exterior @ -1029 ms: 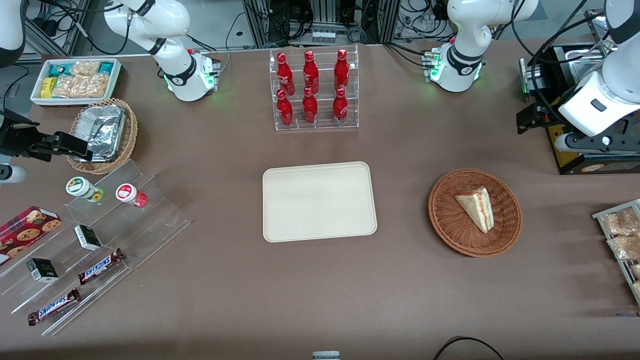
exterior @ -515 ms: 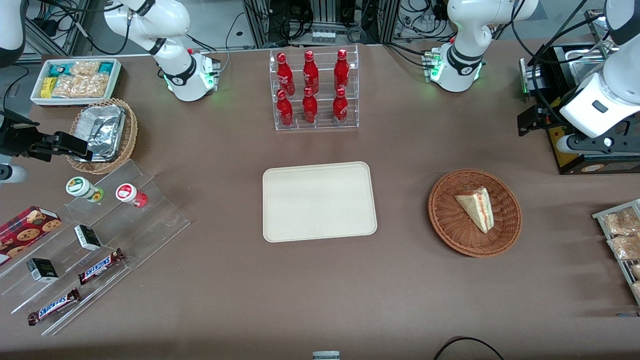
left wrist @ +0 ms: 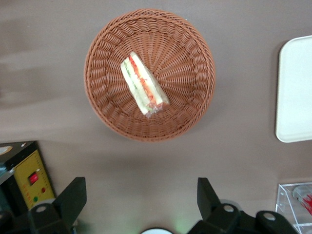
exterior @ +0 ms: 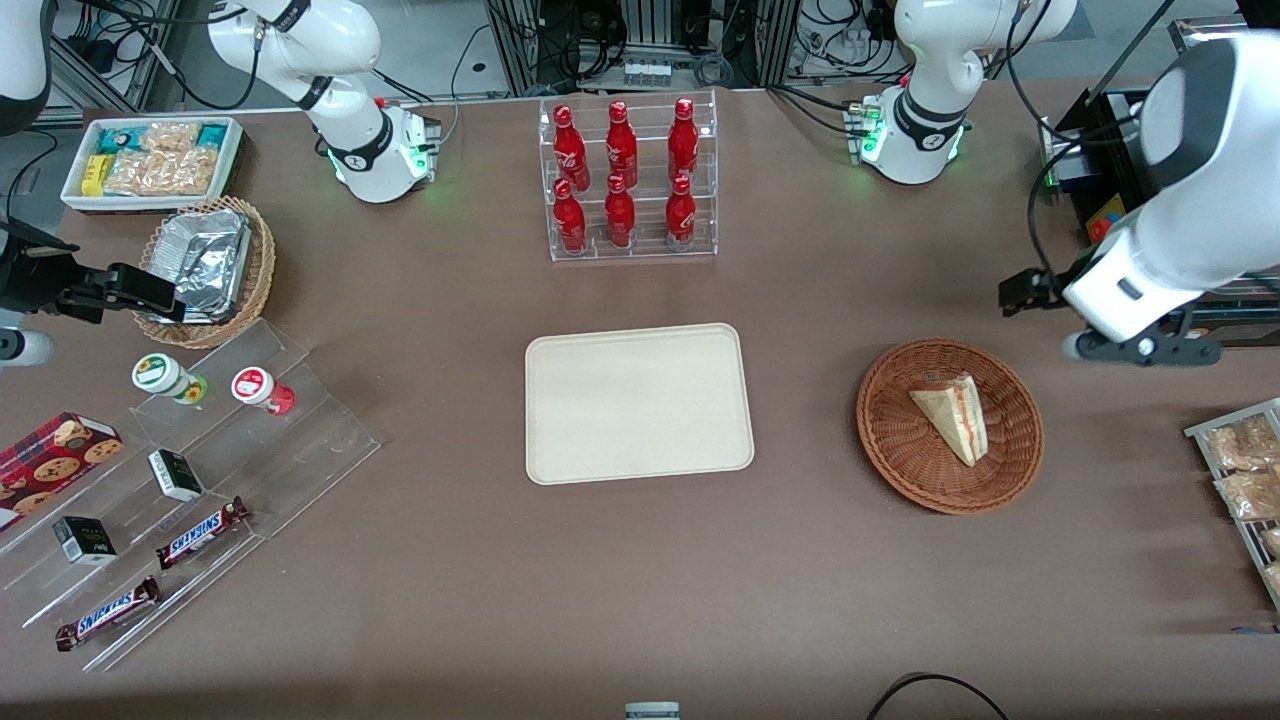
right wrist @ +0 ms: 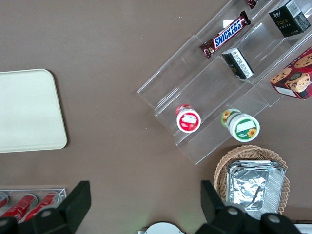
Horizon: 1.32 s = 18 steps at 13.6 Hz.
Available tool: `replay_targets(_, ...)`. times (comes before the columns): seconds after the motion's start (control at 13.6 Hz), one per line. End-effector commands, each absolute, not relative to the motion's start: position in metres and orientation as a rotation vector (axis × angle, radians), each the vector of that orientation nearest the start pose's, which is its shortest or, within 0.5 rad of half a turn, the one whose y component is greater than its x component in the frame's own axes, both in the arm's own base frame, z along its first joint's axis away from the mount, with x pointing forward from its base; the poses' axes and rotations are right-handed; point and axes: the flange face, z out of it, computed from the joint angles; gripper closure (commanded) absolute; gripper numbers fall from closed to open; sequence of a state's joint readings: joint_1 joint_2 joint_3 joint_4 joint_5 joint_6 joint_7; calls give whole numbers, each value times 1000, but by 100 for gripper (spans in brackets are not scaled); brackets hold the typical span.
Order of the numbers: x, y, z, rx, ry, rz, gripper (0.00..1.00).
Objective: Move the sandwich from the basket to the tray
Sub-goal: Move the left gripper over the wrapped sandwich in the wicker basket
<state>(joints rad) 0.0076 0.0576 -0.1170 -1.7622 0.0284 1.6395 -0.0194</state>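
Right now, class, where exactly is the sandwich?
The sandwich lies in the basket, toward the working arm's end of the table beside the tray; the open gripper hovers above the table next to the basket.

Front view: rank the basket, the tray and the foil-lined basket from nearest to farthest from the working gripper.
The gripper hangs above the table at the working arm's end, fingers open.
1. The basket, holding the sandwich, just nearer the front camera than the gripper.
2. The tray, mid-table.
3. The foil-lined basket, toward the parked arm's end.
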Motion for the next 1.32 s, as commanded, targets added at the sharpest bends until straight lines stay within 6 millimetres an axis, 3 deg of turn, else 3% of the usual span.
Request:
replay_targets(0.0,555,-57,479,-3085,156,235,0)
replay_targets(0.22,559,-58,437,-3092,111,208,0)
replay_targets(0.59,559,-58,387,-3103,102,164,0)
replay_targets(1.25,542,-43,327,-3116,-62,88,0)
